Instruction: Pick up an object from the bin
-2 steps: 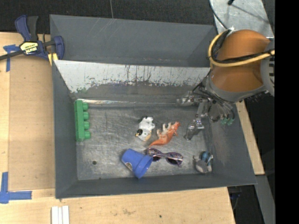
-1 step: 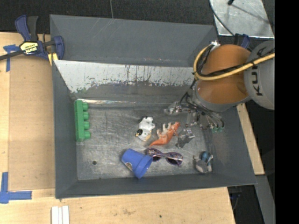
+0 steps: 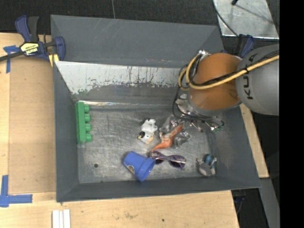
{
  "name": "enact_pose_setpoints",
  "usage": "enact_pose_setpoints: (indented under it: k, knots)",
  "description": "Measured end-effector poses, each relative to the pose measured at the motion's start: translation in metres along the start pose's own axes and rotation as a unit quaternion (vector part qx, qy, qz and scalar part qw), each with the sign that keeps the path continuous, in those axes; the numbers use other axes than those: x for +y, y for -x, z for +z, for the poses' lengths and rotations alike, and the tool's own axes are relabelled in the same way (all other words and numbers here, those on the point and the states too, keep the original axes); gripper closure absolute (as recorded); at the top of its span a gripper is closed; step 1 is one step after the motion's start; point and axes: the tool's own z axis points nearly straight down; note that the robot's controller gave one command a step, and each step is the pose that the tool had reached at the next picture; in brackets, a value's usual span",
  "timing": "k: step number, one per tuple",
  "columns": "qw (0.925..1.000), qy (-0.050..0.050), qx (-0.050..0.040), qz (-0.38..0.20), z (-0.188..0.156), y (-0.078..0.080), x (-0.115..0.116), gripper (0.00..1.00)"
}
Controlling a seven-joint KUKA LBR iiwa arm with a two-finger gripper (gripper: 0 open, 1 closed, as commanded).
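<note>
The orange thing, small and irregular in shape, lies on the floor of the bin a little right of the middle.

Scanning from your left, you first meet a long green block with studs, lying along the left wall, well apart from everything else. Towards the front is a blue cup on its side. Behind it, near the middle, sits a small white toy. Just right of the cup lie purple sunglasses, in front of the orange thing.

The gripper is down at the orange thing's right end, under the arm's orange cover. You cannot tell from here whether the claw is wide, narrow or closed on anything. Farthest right, near the front corner, lies a small grey thing.
</note>
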Motion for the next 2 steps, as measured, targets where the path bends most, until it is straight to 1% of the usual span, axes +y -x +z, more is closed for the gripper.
enact_pose_setpoints:
  k: [1, 2]
  knots:
    - [1.0000, 0.000, 0.0000, 0.000, 0.000, 0.000, 0.000, 1.00]
    - [1.0000, -0.001, -0.0023, 0.008, -0.147, -0.004, -0.024, 1.00]
